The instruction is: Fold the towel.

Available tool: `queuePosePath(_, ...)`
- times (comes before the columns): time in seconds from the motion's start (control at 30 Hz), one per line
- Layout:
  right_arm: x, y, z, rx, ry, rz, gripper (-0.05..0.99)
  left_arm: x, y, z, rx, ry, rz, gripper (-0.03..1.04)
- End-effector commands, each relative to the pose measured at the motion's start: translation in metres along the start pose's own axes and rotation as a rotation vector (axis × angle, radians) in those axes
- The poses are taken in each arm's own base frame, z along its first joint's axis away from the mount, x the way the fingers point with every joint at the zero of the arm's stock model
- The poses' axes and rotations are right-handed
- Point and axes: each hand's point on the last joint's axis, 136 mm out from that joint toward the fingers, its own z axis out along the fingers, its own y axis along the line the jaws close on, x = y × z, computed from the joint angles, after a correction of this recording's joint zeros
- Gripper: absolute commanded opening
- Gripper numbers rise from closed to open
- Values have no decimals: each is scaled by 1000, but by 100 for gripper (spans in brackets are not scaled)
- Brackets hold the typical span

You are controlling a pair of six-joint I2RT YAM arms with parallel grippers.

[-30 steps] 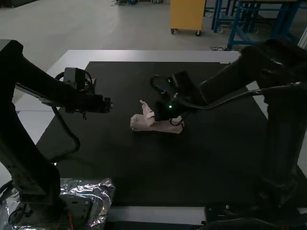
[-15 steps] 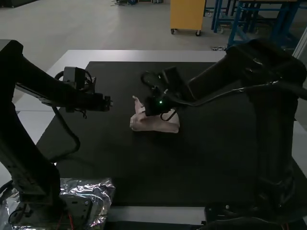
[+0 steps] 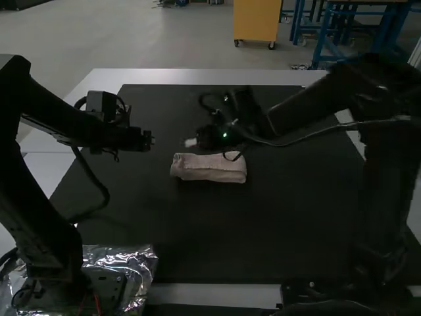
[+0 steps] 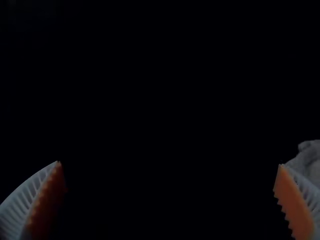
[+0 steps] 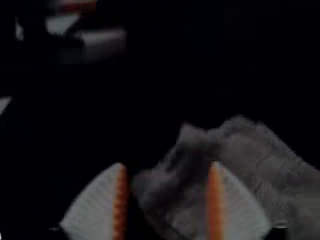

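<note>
1. Locate the towel (image 3: 209, 168) in your high view; it lies on the black mat (image 3: 217, 230), near the middle, between the two arms; it is folded into a narrow strip, its long sides running across the view; you cannot tell the number of folds.

2. Check your left gripper (image 3: 152, 140) in the high view; it is raised, level, to the left of the towel and apart from it; in the left wrist view, the left gripper (image 4: 168, 165) is wide, its white ribbed fingers well apart, orange pads (image 4: 291, 202) facing inward; a bit of grey cloth shows behind one finger.

3. Check your right gripper (image 3: 191, 142) in the high view; it points toward the left arm (image 3: 49, 108), its pale fingertips just beyond the towel's far edge; in the right wrist view, the right gripper (image 5: 167, 165) is parted, its opening narrower than the left one's; the towel shows between and behind its fingers, with a rumpled, uneven outline.

4. Note the surroundings; the mat lies on a pale table (image 3: 197, 77); crinkled silver foil (image 3: 141, 262) lies around the left arm's base, at the near left corner of your high view.
</note>
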Motion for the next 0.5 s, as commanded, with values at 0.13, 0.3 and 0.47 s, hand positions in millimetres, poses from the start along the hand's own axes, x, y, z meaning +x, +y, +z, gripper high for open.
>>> queuePosePath(0.13,22,-28,-7,41,14,47,-3,-18,0,-7,-11,-49,-5,97)
queuePosePath(0.3,45,-37,6,44,45,61,-3,-45,3,-18,-37,-103,2,97)
queuePosePath(0.47,60,-46,19,47,56,72,-3,-75,2,-33,-41,-142,8,97)
